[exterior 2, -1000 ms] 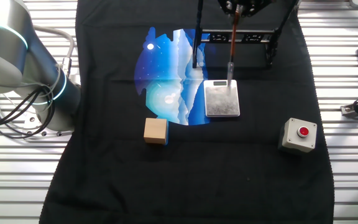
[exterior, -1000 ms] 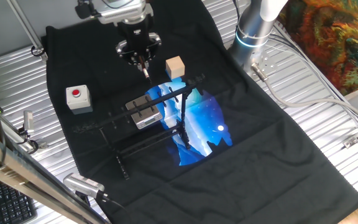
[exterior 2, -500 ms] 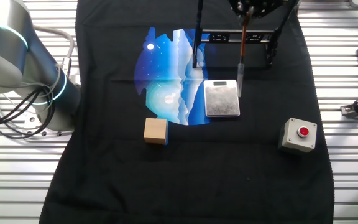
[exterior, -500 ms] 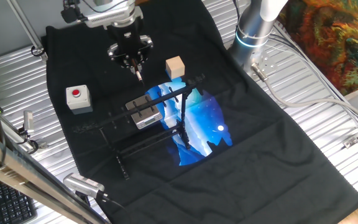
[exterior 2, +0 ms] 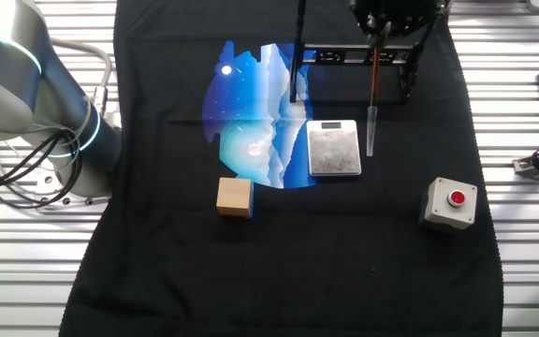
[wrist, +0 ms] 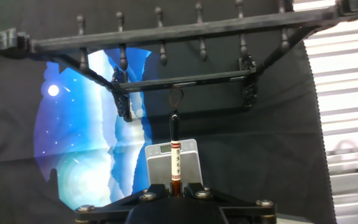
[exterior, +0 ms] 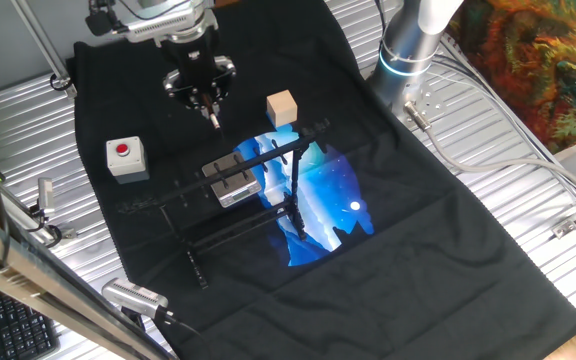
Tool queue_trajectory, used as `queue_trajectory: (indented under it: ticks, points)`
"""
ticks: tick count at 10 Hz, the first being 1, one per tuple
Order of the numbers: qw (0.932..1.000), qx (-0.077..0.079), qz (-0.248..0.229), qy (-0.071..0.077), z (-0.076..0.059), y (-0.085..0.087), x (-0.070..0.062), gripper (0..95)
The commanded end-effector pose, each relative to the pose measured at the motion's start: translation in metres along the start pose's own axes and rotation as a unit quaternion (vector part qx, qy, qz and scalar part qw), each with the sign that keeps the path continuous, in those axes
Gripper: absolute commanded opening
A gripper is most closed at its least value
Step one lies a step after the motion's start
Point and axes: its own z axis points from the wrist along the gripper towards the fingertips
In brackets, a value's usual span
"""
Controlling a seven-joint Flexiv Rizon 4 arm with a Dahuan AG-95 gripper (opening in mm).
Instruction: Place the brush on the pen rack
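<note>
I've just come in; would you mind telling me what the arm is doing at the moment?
The claw holds the brush upright by its upper end, above the black cloth. In the other fixed view the pale tip hangs just right of the scale. The brush is not on the rack yet. A wooden cube, a button box and a black frame sit untouched.
</note>
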Motion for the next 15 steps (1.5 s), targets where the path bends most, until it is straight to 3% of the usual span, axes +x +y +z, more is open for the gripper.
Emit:
queue_trajectory:
  ticks: [1, 3, 6, 13, 15]
  points:
    - [1.0, 0.002, 0.003, -0.003, 0.0011, 0.0009, 0.0002, 0.0]
    - [1.0, 0.002, 0.002, 0.002, 0.001, 0.001, 0.0003, 0.0]
    - [0.9997, -0.01, -0.019, 0.014, 0.0005, 0.0022, -0.0005, 0.0]
    - [0.9999, -0.007, -0.008, 0.009, -0.0004, 0.005, -0.0027, 0.0]
    - [0.9995, -0.001, -0.014, 0.029, -0.0004, 0.005, -0.0027, 0.0]
